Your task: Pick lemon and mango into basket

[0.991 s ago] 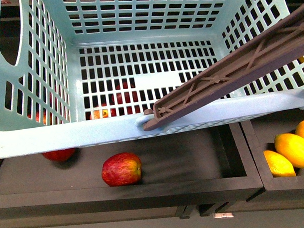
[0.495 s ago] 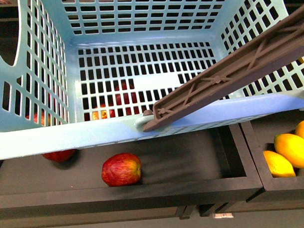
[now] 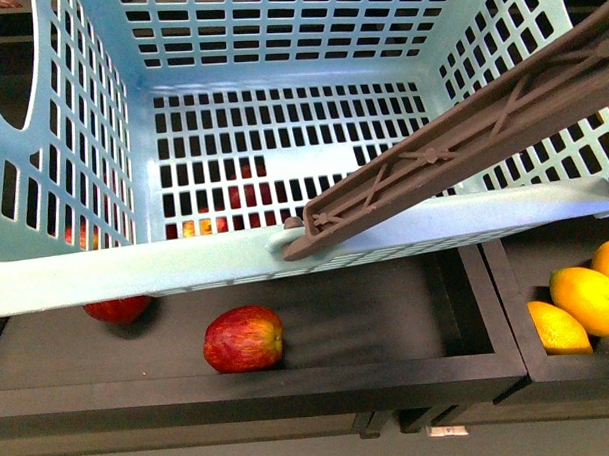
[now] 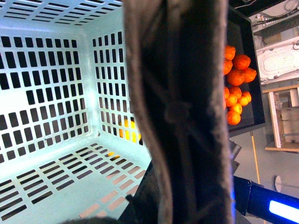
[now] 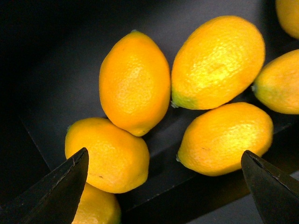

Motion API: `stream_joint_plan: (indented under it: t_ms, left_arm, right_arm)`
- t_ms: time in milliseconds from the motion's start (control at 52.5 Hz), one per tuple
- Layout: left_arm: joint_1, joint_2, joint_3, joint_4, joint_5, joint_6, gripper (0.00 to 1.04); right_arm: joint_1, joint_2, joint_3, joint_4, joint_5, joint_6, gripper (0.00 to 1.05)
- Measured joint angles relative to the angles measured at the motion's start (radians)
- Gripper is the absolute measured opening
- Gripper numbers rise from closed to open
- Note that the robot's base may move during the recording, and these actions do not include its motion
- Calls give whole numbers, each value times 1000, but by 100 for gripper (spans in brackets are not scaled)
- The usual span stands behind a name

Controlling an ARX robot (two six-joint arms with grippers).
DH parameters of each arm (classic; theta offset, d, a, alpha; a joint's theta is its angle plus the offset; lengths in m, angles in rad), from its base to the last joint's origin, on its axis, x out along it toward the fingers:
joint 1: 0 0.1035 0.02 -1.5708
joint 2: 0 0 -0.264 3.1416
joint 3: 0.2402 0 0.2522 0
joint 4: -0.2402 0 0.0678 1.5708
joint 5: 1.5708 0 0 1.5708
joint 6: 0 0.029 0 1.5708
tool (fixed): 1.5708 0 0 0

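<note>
The mint-teal basket [image 3: 186, 267] fills the upper front view, held above the black fruit bins, and it is empty inside. Its brown handle [image 3: 462, 142] slants across it. My left gripper [image 4: 174, 196] is shut on the basket at this handle [image 4: 177, 93], which blocks the wrist view. Several lemons lie in a black bin at the right [image 3: 590, 298]. My right gripper [image 5: 163, 186] is open just above them, its fingertips [image 5: 74, 172] to either side of two lemons [image 5: 107, 154] [image 5: 225, 138]. No mango is in view.
Two red apples [image 3: 243, 339] [image 3: 117, 310] lie in the black bin [image 3: 390, 370] under the basket, and more show through its floor. A black tray of small orange fruit [image 4: 236, 74] lies beyond the basket in the left wrist view.
The basket has shifted slightly upward in the front view. The apples and lemons have not moved.
</note>
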Motion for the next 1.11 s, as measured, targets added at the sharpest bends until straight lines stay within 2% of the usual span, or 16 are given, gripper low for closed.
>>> stream_joint_plan:
  t_ms: [438, 1105]
  left_arm:
    - [0, 0, 0, 0, 0, 0, 5]
    - [0, 0, 0, 0, 1, 0, 5]
  right_arm:
    - [63, 157, 184, -60, 17, 72, 96]
    - [82, 328, 357, -137, 40, 19, 96]
